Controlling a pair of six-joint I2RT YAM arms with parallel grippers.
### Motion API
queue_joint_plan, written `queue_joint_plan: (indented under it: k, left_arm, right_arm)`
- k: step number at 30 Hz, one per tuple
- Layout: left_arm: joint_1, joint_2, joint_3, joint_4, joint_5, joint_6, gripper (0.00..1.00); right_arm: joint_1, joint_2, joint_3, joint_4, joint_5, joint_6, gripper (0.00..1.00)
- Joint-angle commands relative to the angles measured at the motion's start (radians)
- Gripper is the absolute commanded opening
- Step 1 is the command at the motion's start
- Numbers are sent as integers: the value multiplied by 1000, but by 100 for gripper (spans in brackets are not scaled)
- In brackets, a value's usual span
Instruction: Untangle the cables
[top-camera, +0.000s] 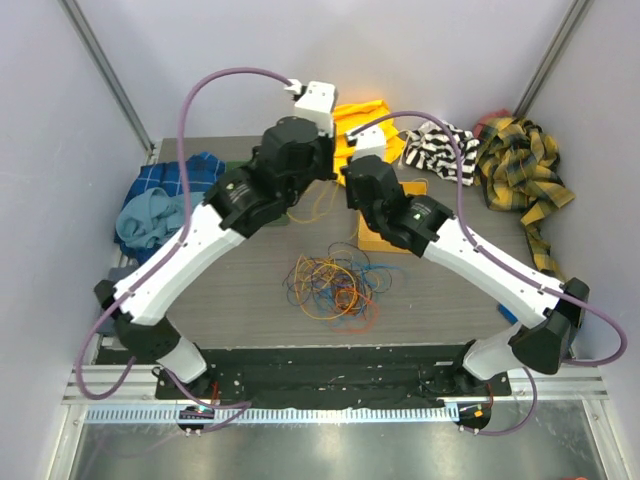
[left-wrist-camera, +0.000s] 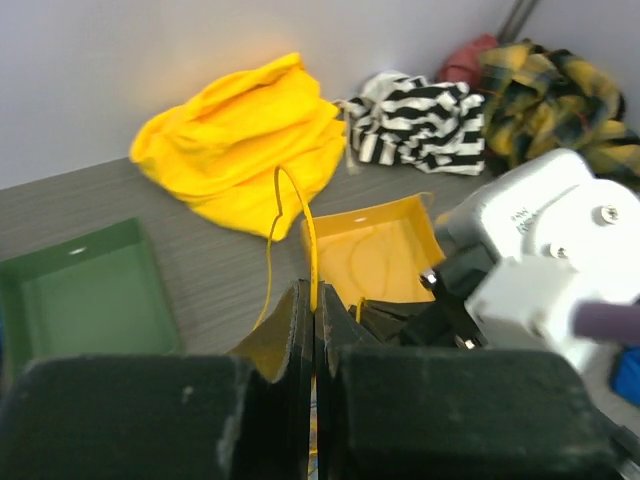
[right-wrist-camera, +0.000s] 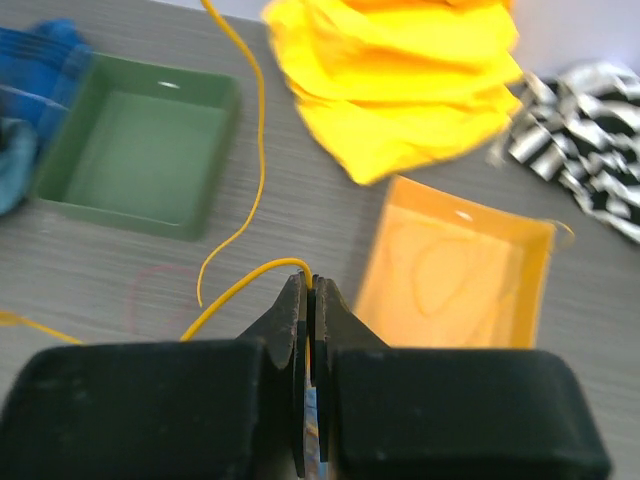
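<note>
Far left on the bench (top-camera: 250, 310) lies a blue plaid cloth (top-camera: 185, 180) with a teal cloth (top-camera: 140, 225) bunched just beside it on the near side. Right of those is a green tray (right-wrist-camera: 140, 145), mostly hidden under the left arm in the top view. The left gripper (left-wrist-camera: 312, 300) is closed tight, pinching a yellow cable (left-wrist-camera: 312, 250) that rises from the fingertips, loops over and drops back toward the bench. The main bundle of cables (top-camera: 335, 282) sits loose on the bench at centre, between the two arms and nearer than both wrists: mostly orange and yellow loops, some blue and dark ones, all tangled. A yellow cloth (top-camera: 365, 115) lies at the far edge, centre, behind the wrists. The right gripper (right-wrist-camera: 308, 290) is also closed, fingers pressed together on a yellow wire (right-wrist-camera: 275, 263) that arcs out leftward from the tips and down to the bench; cannot tell if it is the same cable the left one holds. The two grippers are close together above the bench. An orange tray (right-wrist-camera: 455, 260) is just right of the right gripper, with faint cable loops inside. Further right a black-and-white striped cloth (top-camera: 440, 150) lies at the far edge, then a yellow-and-dark plaid cloth (top-camera: 520, 165) far right, reaching down the right edge.
</note>
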Motion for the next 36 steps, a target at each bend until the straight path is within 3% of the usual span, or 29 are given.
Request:
queue_joint_plan:
  k: [1,9,20,30,36]
  left_arm:
    - [2,142,132,107,176,-88,0]
    - [18,356,160,265,401,-200,0]
    - [127,574,178,450,627,-385,0]
    - [149,543,343,394,637,-343,0]
    - [149,603,416,386,682,-398,0]
  right_arm:
    - [-111,-100,-67,-43,-3,87,1]
    - [-258,-122,-161,-57,-31,101,1]
    - [-413,41,-213,35,-94,146,1]
    - [-417,3,-159,56,-100,146,1]
    - [-418,9,-112,29,-83,127,1]
